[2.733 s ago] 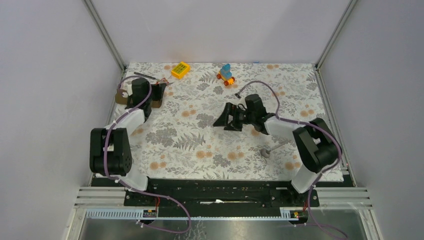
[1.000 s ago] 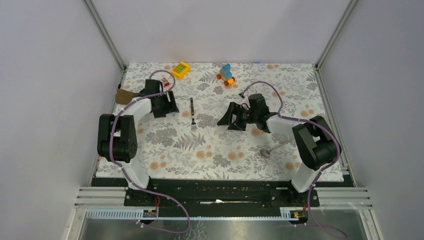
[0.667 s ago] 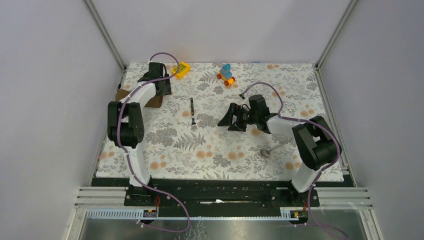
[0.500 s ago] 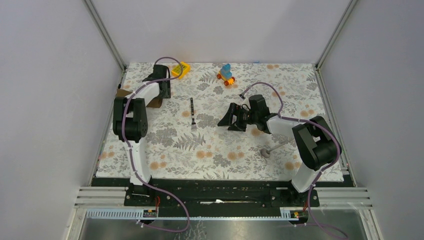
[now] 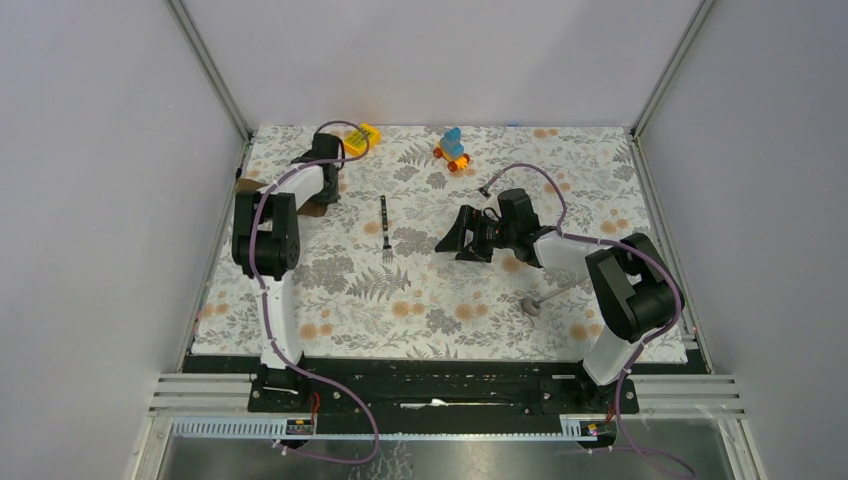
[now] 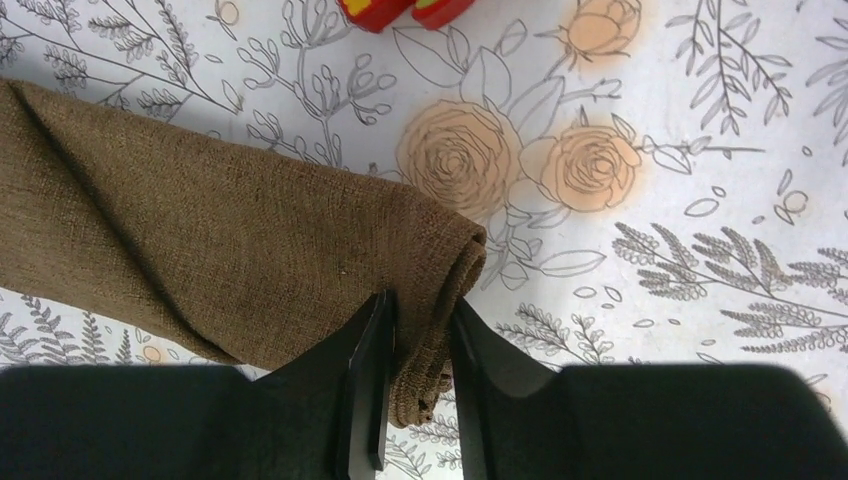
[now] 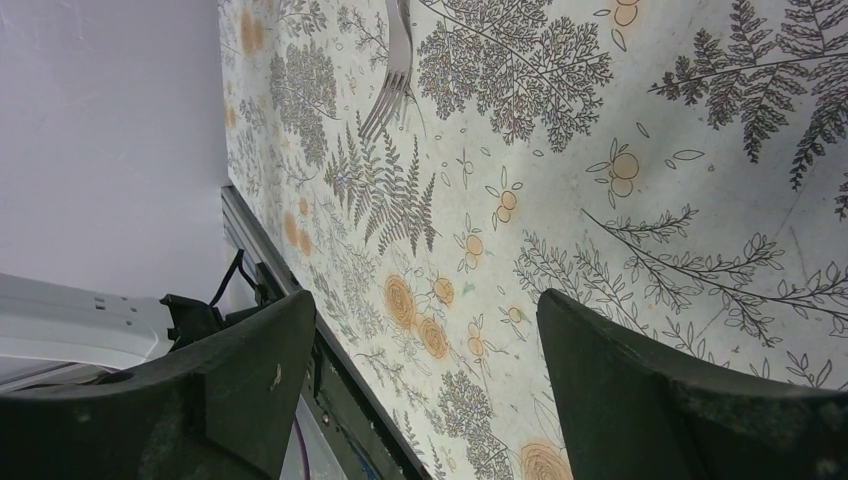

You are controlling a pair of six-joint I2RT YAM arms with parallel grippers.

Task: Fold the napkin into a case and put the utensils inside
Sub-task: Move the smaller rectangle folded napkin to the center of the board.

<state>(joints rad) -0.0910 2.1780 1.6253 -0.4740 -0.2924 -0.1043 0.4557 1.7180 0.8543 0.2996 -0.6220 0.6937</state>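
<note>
Pinching the napkin's [image 6: 230, 260] rolled end, the left pincer [image 6: 422, 308] sits at the far-left corner of the floral-clothed counter [image 5: 420, 300]. The right pincer [image 7: 425, 300] is spread wide and empty at mid-counter, near the fork [image 7: 395, 80]. The spoon [image 5: 535, 303] lies near-right.

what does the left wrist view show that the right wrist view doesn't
Only the left wrist view: the brown napkin, loosely rolled, with the left gripper pinching its rolled end, and a bit of a red and yellow toy at the top edge.
Only the right wrist view: the fork, tines pointing toward the right gripper, which is wide open and holds nothing, plus a pale wall.
Both: the floral tablecloth.
</note>
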